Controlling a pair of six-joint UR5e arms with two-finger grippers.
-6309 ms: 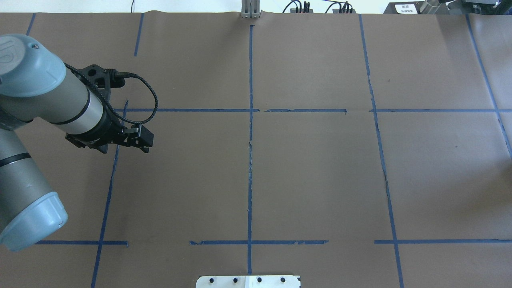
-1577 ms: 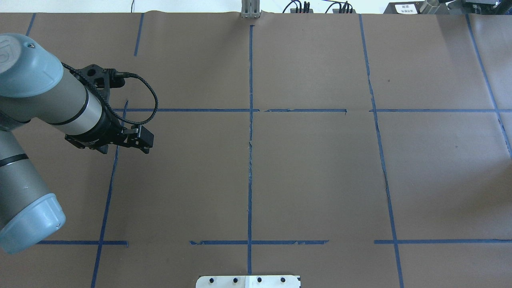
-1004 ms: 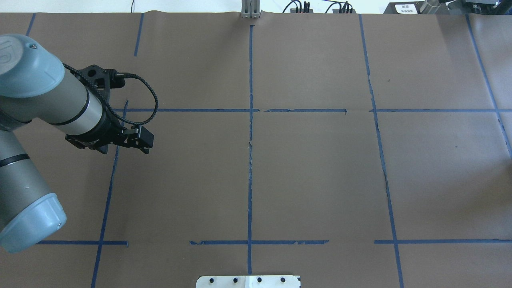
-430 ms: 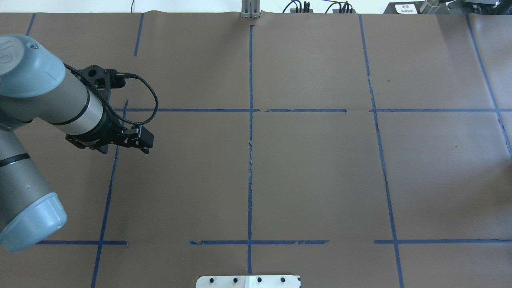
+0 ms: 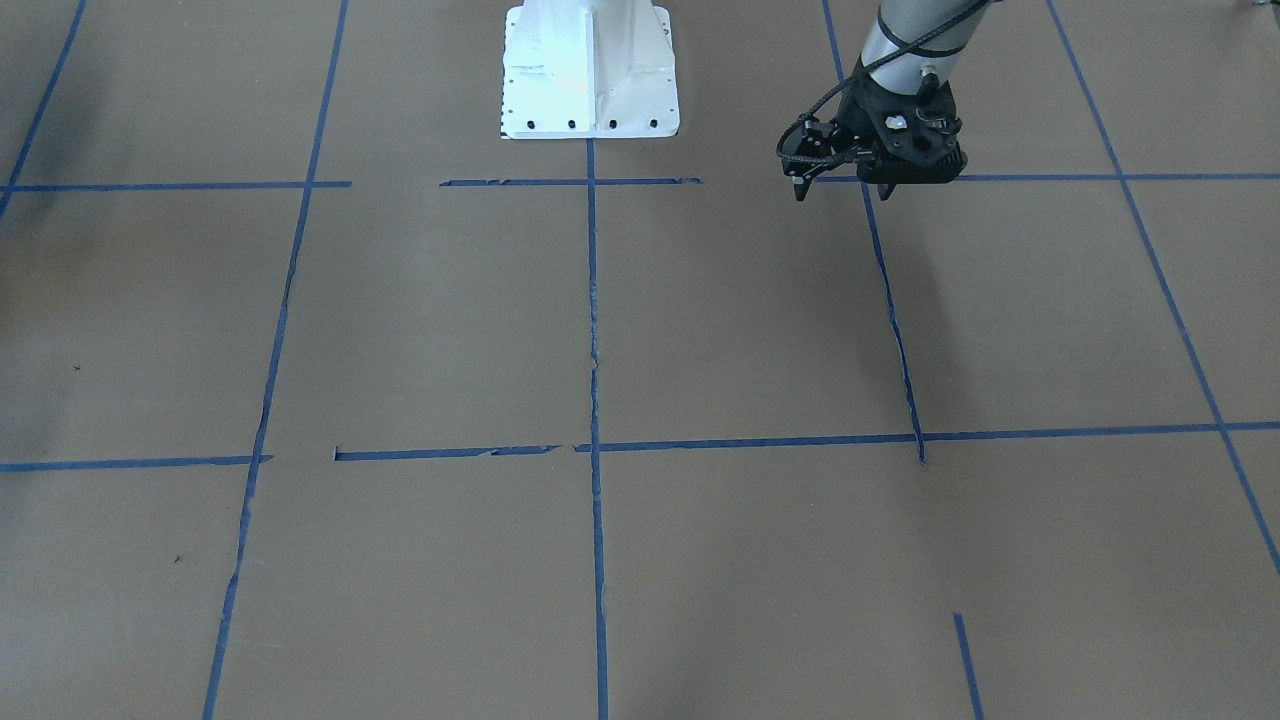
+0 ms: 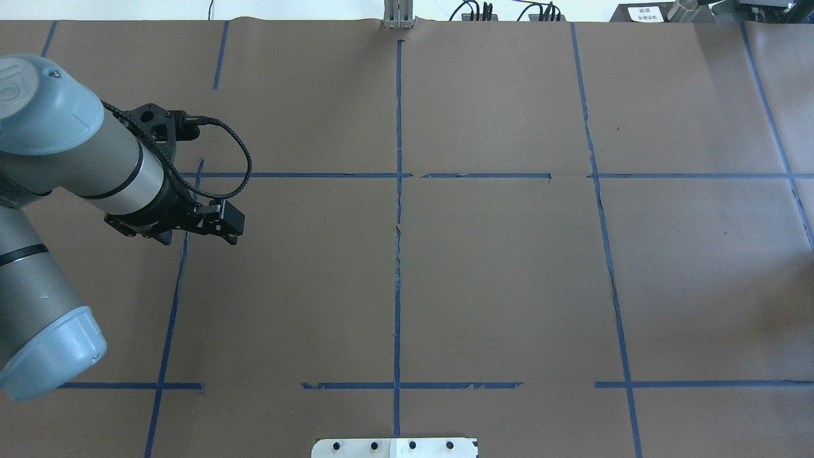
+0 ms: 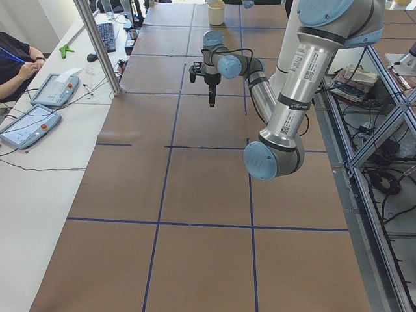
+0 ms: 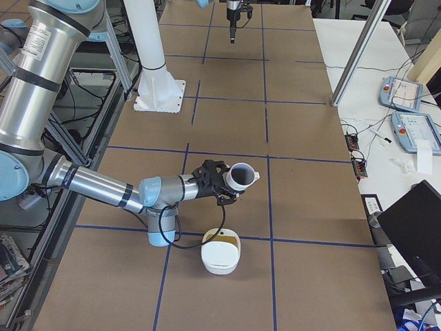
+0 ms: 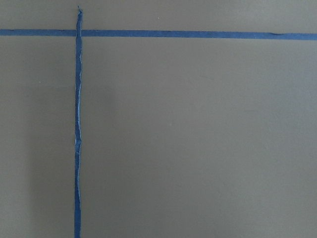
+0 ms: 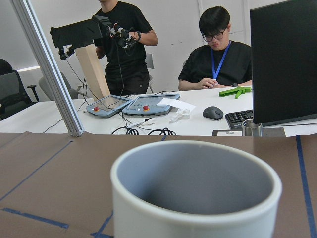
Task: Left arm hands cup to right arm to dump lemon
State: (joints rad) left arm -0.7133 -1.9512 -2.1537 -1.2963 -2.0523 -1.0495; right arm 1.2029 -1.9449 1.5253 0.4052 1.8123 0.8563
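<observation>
I have two arms over the brown counter (image 6: 509, 286), and I place everything against the one white pedestal (image 8: 157, 89) at my base. My left arm (image 6: 76, 165) reaches out to the pedestal's left. Its pincer (image 6: 227, 228) hangs above the counter, points down and carries nothing. Its tip sits over one of the blue tape lines (image 9: 77, 148), near where that line meets a second one. That pincer is spread wide. My right arm (image 8: 103, 186) is raised on the pedestal's other side, well apart from the left one. There is one cup (image 8: 240, 177), a white mug with a grey inside. It is at my right pincer (image 8: 222, 189), off the counter and tipped so its mouth faces up and away from my wrist. Its small handle sticks out on the side away from the pedestal. The pincer appears only in the view from the counter's end, so I cannot tell how its fingers stand on the mug. One white bowl (image 8: 220, 258) with a yellowish inside rests on the counter, farther from the pedestal than the cup and near it. Over the cup's rim my right wrist camera shows two people (image 10: 215, 54) at a white desk, one seated and one standing.
</observation>
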